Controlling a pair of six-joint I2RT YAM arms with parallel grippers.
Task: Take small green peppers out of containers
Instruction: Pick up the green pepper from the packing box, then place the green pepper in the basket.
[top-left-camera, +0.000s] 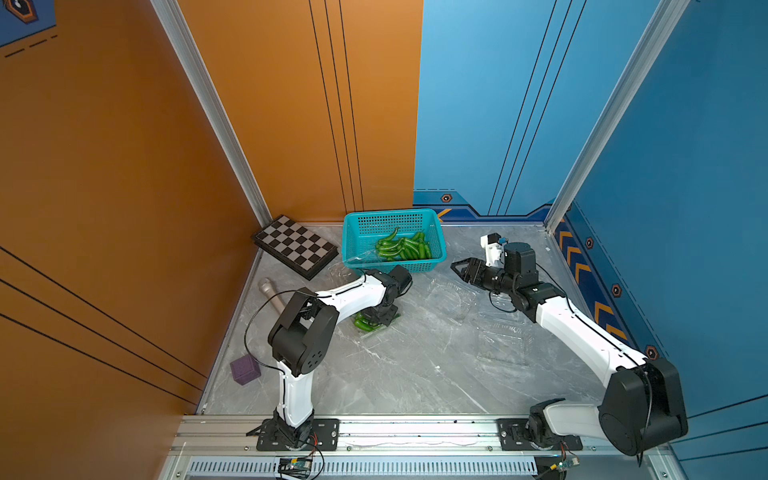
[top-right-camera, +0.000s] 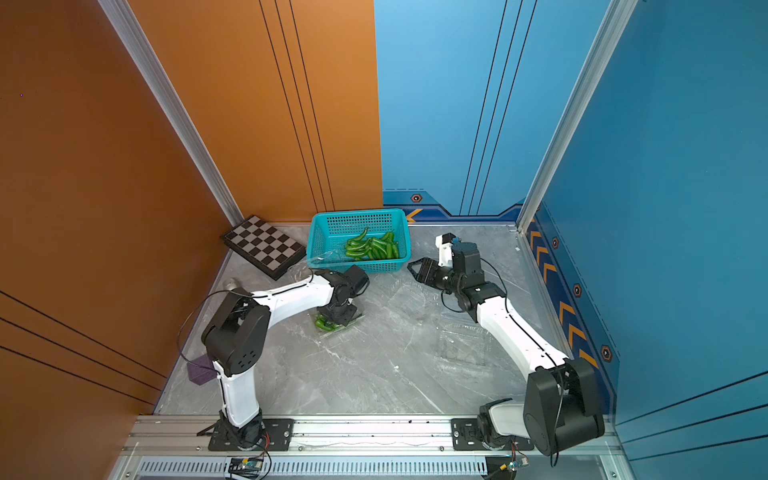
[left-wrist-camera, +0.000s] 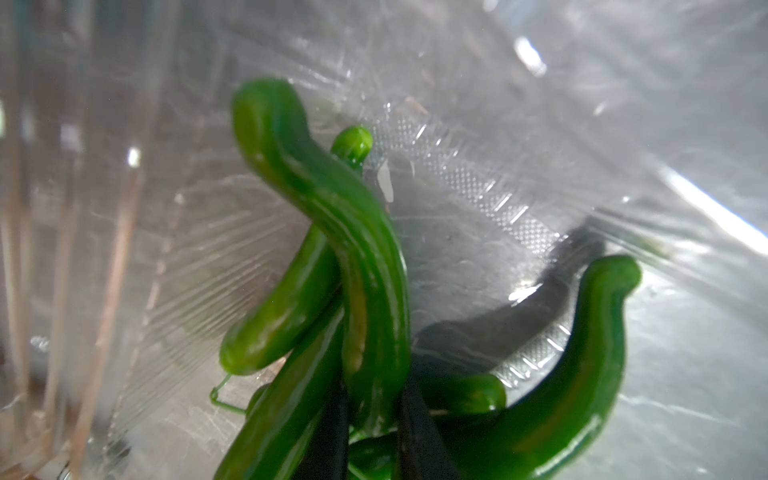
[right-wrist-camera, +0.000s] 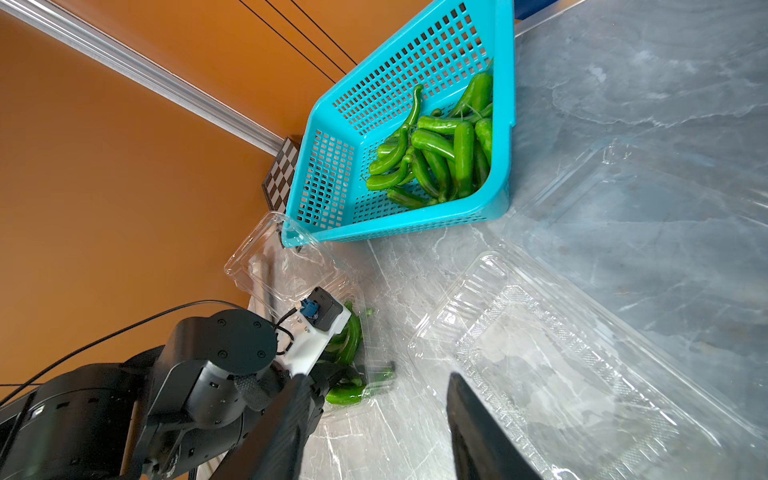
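Note:
My left gripper (top-left-camera: 376, 320) (top-right-camera: 338, 318) reaches down into a clear container (top-left-camera: 380, 332) in the middle of the table. In the left wrist view the left gripper (left-wrist-camera: 374, 419) is shut on a curved small green pepper (left-wrist-camera: 357, 249), with more peppers (left-wrist-camera: 573, 365) lying round it. My right gripper (top-left-camera: 455, 266) (right-wrist-camera: 376, 378) hangs open in the air to the right of the basket, holding nothing. Two empty containers (top-left-camera: 451, 301) (top-left-camera: 505, 336) lie flat under and beside the right arm. Many peppers (top-left-camera: 403, 247) (right-wrist-camera: 436, 153) lie in the teal basket (top-left-camera: 357, 220).
A chessboard (top-left-camera: 295, 245) lies at the back left, beside the basket. A grey cylinder (top-left-camera: 270, 293) and a purple cube (top-left-camera: 245, 370) sit along the left edge. A clear lid (right-wrist-camera: 270, 266) lies open against the basket's near corner.

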